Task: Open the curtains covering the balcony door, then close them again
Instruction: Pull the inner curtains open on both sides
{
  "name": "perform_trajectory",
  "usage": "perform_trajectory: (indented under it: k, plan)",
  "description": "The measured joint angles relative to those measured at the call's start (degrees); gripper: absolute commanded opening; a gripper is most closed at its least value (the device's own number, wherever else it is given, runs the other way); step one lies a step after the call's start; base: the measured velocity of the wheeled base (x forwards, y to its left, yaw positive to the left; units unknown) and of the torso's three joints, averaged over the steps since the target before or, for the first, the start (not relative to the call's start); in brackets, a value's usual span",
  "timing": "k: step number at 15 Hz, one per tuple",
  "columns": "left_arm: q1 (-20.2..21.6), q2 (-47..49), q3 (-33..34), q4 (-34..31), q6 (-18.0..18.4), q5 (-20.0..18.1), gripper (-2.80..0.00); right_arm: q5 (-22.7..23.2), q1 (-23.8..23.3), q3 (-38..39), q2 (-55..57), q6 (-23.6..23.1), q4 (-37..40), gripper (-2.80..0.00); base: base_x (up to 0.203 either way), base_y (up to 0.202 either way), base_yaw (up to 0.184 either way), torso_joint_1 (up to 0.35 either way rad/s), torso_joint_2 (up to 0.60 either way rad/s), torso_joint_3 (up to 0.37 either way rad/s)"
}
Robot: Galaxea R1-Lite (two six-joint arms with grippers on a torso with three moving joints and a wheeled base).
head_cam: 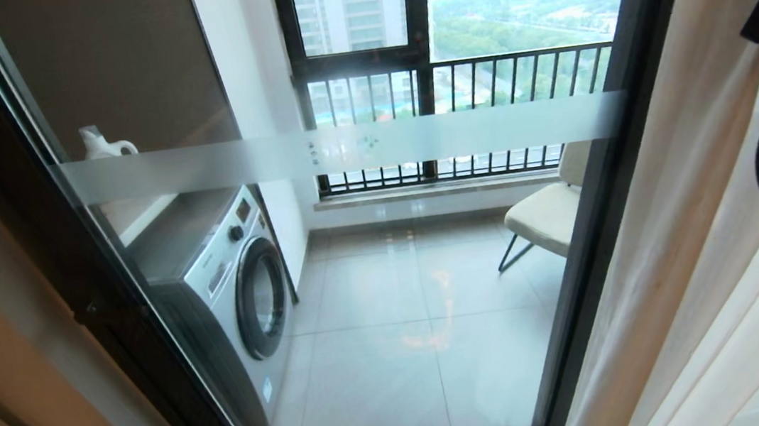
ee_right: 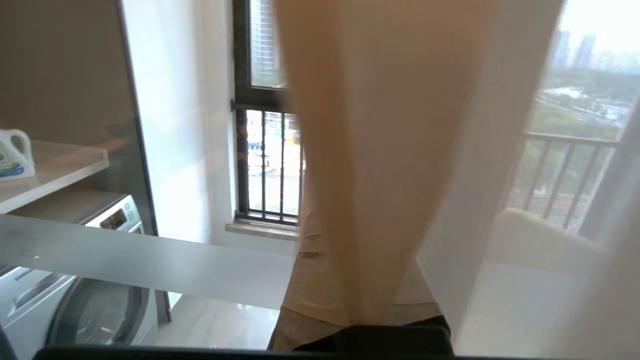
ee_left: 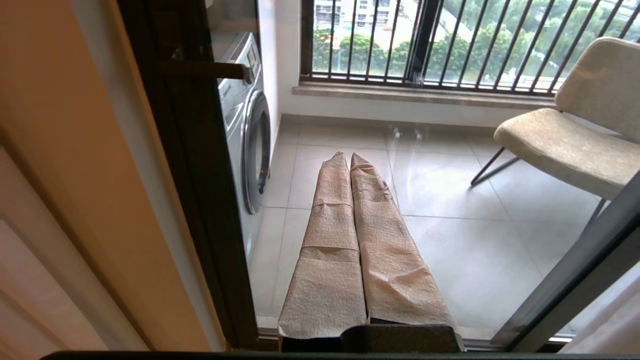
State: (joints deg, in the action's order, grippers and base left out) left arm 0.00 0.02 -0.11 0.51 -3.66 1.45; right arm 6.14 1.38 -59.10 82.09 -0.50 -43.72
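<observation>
Two layers hang at the right of the balcony door (head_cam: 368, 243), so expect the curtains (head_cam: 706, 261) to be soft, light and slippery; the right end effector (ee_right: 360, 280) is clenched on a fold's edge, the best hold.

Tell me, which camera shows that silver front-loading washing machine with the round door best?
The head view: the silver front-loading washing machine shows nearly whole through the glass, with top, dial and round door. The left wrist view catches only a narrow edge-on strip of it. The right wrist view shows just its upper front, partly behind the frosted band.
</observation>
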Motion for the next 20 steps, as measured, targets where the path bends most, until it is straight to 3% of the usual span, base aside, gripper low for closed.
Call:
perform_trajectory:
  k: [10, 20]
  plan:
    - [0.0, 0.0, 0.01, 0.0, 0.0, 0.0, -2.8, -1.21, -1.3, 0.64, 0.69, -0.08, -0.24, -2.8, 0.0, -0.19, 0.002, 0.003, 0.0, 0.002]
    - [0.0, 0.0, 0.01, 0.06, 0.0, 0.0, -2.8, -1.25, -6.91, 0.39, 0.85, -0.03, -0.02, -2.8, 0.0, -0.189, 0.003, 0.003, 0.0, 0.003]
